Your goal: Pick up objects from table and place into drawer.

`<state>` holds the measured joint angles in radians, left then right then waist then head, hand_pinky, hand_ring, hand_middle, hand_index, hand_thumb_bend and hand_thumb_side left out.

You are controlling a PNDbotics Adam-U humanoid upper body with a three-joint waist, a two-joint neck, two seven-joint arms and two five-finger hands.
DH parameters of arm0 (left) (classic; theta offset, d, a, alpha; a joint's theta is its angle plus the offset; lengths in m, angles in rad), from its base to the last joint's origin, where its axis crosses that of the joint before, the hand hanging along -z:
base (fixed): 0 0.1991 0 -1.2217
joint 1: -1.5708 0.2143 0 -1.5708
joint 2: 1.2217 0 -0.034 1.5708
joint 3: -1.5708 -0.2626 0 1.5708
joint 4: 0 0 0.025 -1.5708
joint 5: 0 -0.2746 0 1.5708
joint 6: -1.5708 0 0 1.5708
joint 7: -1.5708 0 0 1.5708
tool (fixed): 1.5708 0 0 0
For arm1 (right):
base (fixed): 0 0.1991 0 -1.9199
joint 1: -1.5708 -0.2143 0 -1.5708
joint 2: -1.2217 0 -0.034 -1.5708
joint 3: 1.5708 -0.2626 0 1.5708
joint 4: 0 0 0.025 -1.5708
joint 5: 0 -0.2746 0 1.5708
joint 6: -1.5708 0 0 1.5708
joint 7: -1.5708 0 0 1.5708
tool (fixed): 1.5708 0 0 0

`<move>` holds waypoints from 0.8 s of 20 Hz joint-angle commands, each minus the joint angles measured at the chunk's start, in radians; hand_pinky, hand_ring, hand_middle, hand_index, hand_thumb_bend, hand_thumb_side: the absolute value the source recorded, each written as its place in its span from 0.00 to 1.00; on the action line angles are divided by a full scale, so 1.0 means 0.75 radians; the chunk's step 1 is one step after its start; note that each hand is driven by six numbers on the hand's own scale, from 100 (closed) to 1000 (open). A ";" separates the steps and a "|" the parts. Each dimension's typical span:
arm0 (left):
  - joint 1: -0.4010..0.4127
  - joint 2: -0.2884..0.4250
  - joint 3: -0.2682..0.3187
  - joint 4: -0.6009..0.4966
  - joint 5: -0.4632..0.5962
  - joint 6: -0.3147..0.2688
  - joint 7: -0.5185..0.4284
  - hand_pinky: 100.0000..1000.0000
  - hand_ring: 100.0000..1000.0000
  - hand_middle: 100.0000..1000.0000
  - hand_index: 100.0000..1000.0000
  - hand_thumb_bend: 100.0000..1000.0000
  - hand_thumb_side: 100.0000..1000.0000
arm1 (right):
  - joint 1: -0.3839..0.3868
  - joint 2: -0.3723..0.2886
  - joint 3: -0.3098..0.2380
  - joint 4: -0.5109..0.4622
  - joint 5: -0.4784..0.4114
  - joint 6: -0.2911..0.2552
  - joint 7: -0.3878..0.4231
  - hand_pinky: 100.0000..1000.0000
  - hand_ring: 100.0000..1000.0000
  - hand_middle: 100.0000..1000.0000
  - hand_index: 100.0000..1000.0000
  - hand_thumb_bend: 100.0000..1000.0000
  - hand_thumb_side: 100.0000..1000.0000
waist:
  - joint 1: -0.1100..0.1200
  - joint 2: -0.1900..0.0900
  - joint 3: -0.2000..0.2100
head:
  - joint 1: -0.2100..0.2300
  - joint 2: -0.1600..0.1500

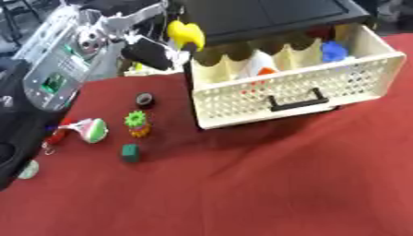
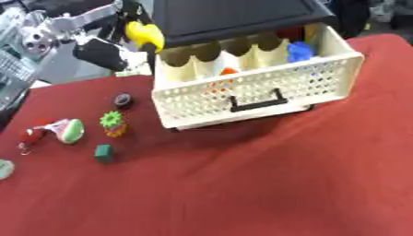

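Red cloth covers the surface [image 1: 266, 184], and on it stands a black cabinet [image 1: 258, 14] with its cream perforated drawer [image 1: 298, 90] pulled out toward the camera, a black handle [image 1: 297, 101] on its front. Scalloped dividers split the drawer into compartments; a white and orange thing [image 1: 260, 64] lies in a middle one and a blue thing [image 1: 333, 51] in one toward the right end.

From the upper left the left hand [image 1: 157, 53] reaches to the drawer's left rear corner, its fingers curled round a yellow object [image 1: 185, 34] held above that corner, beside the cabinet's edge.

Left of the drawer, well apart from it, several small things lie on the cloth: a dark round ring [image 1: 144, 99], a green spiky piece on an orange base [image 1: 137, 122], a green cube [image 1: 130, 152], a pale green and red oval piece [image 1: 91, 129], a red thing [image 2: 31, 136] and a pale round thing [image 2: 4, 168] at the left edge.
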<state>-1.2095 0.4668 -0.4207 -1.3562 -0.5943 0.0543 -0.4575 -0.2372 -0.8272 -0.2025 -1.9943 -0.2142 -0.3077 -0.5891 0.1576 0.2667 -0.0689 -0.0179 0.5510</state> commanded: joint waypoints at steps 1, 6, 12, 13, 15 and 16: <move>-0.043 -0.001 0.023 0.021 -0.005 -0.019 0.006 0.15 0.27 0.29 0.57 0.00 0.34 | -0.014 -0.045 -0.009 -0.008 -0.008 0.004 0.008 0.52 0.39 0.32 0.58 0.00 1.00 | -0.010 -0.017 -0.004 | 0.009 -0.019; -0.049 -0.028 0.025 0.076 -0.028 -0.030 0.014 0.15 0.27 0.29 0.57 0.00 0.34 | -0.023 -0.040 -0.006 -0.008 -0.011 0.008 0.013 0.52 0.39 0.32 0.58 0.00 1.00 | -0.007 -0.014 -0.012 | 0.015 -0.022; -0.050 -0.046 0.036 0.134 -0.056 -0.046 0.038 0.15 0.27 0.29 0.57 0.00 0.35 | -0.027 -0.038 -0.006 -0.008 -0.014 0.009 0.017 0.52 0.39 0.32 0.58 0.00 1.00 | -0.006 -0.013 -0.016 | 0.018 -0.025; -0.050 -0.050 0.039 0.141 -0.056 -0.048 0.042 0.16 0.28 0.29 0.59 0.00 0.36 | -0.027 -0.036 -0.007 -0.008 -0.015 0.010 0.016 0.52 0.39 0.32 0.58 0.00 1.00 | -0.006 -0.013 -0.018 | 0.019 -0.026; -0.049 -0.060 0.043 0.162 -0.052 -0.053 0.049 0.16 0.28 0.30 0.60 0.00 0.37 | -0.026 -0.033 -0.008 -0.008 -0.015 0.012 0.015 0.52 0.39 0.32 0.58 0.00 1.00 | -0.007 -0.013 -0.023 | 0.019 -0.027; -0.049 -0.062 0.043 0.170 -0.050 -0.058 0.050 0.16 0.28 0.30 0.62 0.00 0.38 | -0.026 -0.032 -0.009 -0.008 -0.015 0.013 0.015 0.52 0.39 0.32 0.58 0.00 1.00 | -0.007 -0.014 -0.024 | 0.019 -0.027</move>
<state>-1.2308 0.4107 -0.3991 -1.2396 -0.6265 0.0125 -0.4243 -0.2465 -0.8270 -0.2021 -1.9943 -0.2220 -0.2985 -0.5803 0.1622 0.2720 -0.0858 -0.0072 0.5427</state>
